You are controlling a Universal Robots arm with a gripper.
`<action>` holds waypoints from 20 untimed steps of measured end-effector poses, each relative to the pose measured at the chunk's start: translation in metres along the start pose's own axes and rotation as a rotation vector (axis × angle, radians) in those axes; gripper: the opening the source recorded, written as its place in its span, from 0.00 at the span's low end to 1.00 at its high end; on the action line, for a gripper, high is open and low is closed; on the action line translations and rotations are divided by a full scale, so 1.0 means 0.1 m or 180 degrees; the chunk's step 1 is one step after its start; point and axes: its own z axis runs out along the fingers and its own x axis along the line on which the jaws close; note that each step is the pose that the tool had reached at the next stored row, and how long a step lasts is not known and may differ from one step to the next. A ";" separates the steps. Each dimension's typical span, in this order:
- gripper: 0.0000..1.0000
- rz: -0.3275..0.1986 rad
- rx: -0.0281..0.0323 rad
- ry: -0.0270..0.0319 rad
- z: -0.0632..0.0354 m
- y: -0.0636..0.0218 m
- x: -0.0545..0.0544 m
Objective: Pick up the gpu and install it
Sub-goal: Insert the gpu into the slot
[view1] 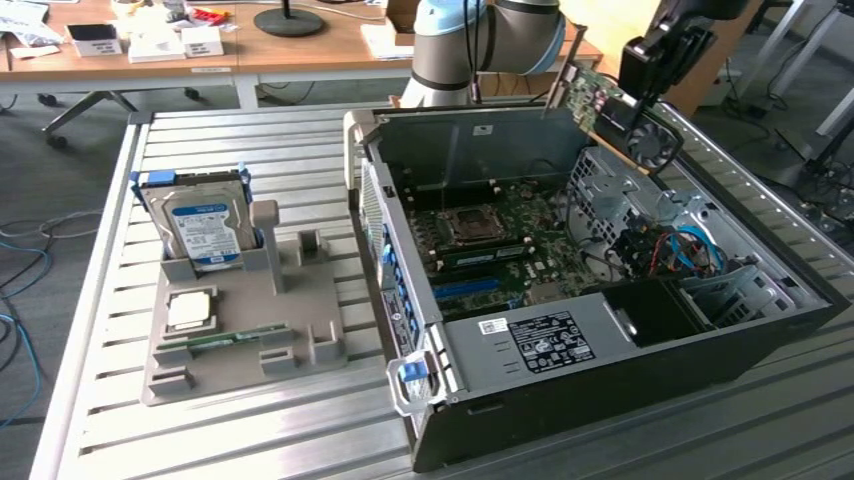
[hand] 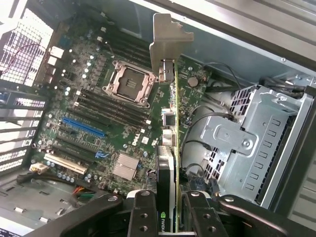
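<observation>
Thin green circuit-board gpu (hand: pixel 174 143) with silver bracket (hand: pixel 168 42), pinched in black gripper (hand: pixel 170 217), held above green motherboard (hand: pixel 94 113) of open dark computer case (view1: pixel 627 370).

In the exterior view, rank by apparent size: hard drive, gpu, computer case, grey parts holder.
1. computer case
2. grey parts holder
3. hard drive and gpu: about alike; the gpu is farther back and seen at an angle, so unranked.
</observation>
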 end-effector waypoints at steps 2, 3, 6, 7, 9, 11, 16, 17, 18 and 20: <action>0.27 -0.0027 0.0001 0.0002 0.000 0.000 0.00; 0.27 -0.0040 0.0001 0.0003 0.000 0.000 0.00; 0.27 -0.0083 0.0003 0.0007 0.000 0.000 0.00; 0.27 -0.0096 0.0003 0.0007 0.000 0.000 0.00; 0.27 -0.0126 0.0004 0.0009 0.000 0.000 0.00; 0.27 -0.0158 0.0004 0.0012 0.000 0.000 0.00; 0.27 -0.0258 0.0005 0.0019 0.000 0.000 0.00; 0.27 -0.0282 0.0005 0.0020 0.000 0.000 0.00; 0.27 -0.0308 0.0006 0.0022 0.000 0.000 0.00; 0.27 -0.0362 0.0006 0.0025 0.000 0.000 0.00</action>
